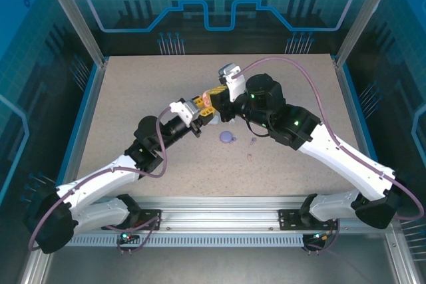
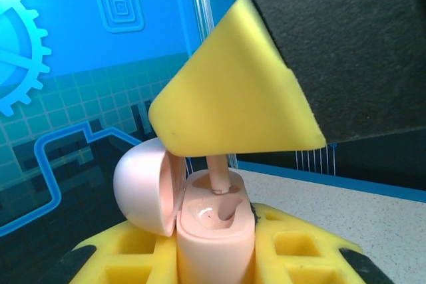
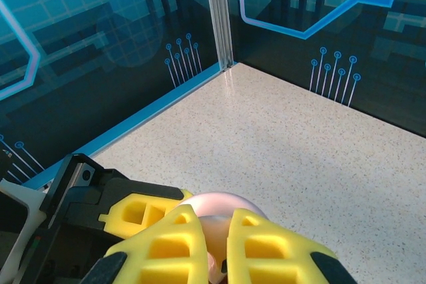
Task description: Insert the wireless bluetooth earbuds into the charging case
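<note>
- Left wrist cam: L gripper (image 2: pixel 216 257) pinches pink charging case (image 2: pixel 213 231) upright, lid (image 2: pixel 143 184) swung open, so sockets face up
- R gripper (image 3: pixel 214 216) jaws pressed on pinkish earbud (image 2: pixel 218 176), stem down into case socket, apparently mid-insertion
- Top cam: purple case (image 1: pixel 227 137) & purple bud (image 1: pixel 253 142) lie on table (image 1: pixel 133 98), just near-right of grippers

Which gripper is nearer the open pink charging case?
Left. The left gripper clamps the pink case between its fingers. The right gripper is just above it, holding a pink earbud stem-down over the case's socket.
</note>
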`<control>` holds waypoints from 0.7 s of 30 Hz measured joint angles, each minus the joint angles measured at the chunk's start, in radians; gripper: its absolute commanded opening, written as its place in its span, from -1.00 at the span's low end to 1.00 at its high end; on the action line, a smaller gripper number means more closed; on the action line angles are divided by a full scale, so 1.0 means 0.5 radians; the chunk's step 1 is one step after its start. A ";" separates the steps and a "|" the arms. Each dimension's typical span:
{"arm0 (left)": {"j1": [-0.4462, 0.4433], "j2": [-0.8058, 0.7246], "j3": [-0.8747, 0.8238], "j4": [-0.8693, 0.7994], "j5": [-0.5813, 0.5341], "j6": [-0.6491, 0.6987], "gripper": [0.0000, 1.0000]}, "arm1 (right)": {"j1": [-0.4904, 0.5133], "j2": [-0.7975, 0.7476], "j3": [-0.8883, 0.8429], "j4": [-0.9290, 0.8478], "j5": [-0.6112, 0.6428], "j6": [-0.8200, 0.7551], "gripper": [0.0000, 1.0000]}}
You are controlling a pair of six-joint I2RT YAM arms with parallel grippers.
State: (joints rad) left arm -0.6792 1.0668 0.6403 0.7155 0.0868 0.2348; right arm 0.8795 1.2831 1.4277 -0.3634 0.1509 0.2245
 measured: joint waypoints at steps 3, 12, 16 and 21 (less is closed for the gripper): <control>0.000 -0.006 0.000 -0.005 0.000 0.000 -1.00 | -0.008 0.000 0.000 0.001 -0.006 0.008 -0.83; 0.000 -0.007 0.000 -0.034 0.000 0.000 -1.00 | -0.012 -0.011 -0.033 0.012 -0.046 0.030 -0.86; 0.000 -0.008 0.000 -0.037 0.007 0.001 -1.00 | -0.013 -0.023 -0.056 0.011 -0.081 0.045 -0.86; 0.000 -0.008 0.000 -0.045 0.014 0.001 -1.00 | -0.013 -0.031 -0.072 0.012 -0.095 0.045 -0.87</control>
State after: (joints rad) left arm -0.6792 1.0626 0.6403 0.6930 0.0940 0.2352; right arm 0.8730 1.2678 1.3914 -0.3573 0.1036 0.2470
